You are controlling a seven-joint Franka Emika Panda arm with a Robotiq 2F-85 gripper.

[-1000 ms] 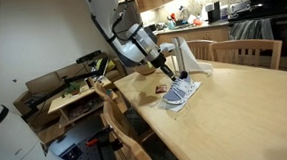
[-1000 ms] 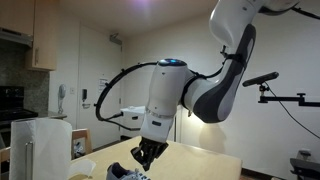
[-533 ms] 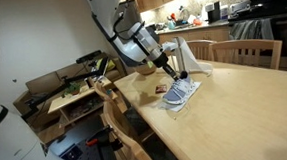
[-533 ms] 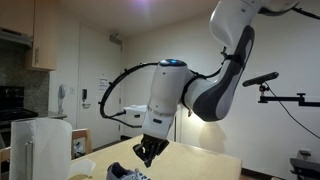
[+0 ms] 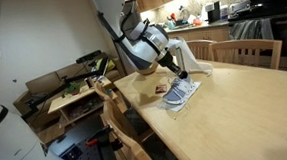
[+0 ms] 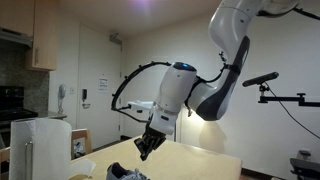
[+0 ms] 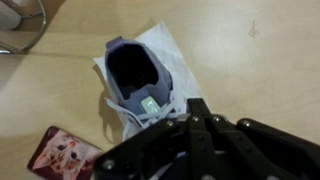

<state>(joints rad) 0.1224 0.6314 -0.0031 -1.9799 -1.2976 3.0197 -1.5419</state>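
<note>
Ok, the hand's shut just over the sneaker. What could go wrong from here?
1. The hand is shut right by the loose white laces; whether it has one pinched I cannot tell. If so, lifting may drag the sneaker rather than free the lace.
2. The sneaker sits on a white sheet, which could slide with it.
3. The dog-picture card lies close and could be knocked.

The shoe (image 7: 135, 72) is showing lilac-grey with a dark inside, white laces and 1 small green tag. The sheet (image 7: 165, 42) is showing white, the card (image 7: 63, 155) dark red with pale dogs, the counter (image 7: 255, 70) light tan wood, the claw (image 7: 197, 108) black.
</note>
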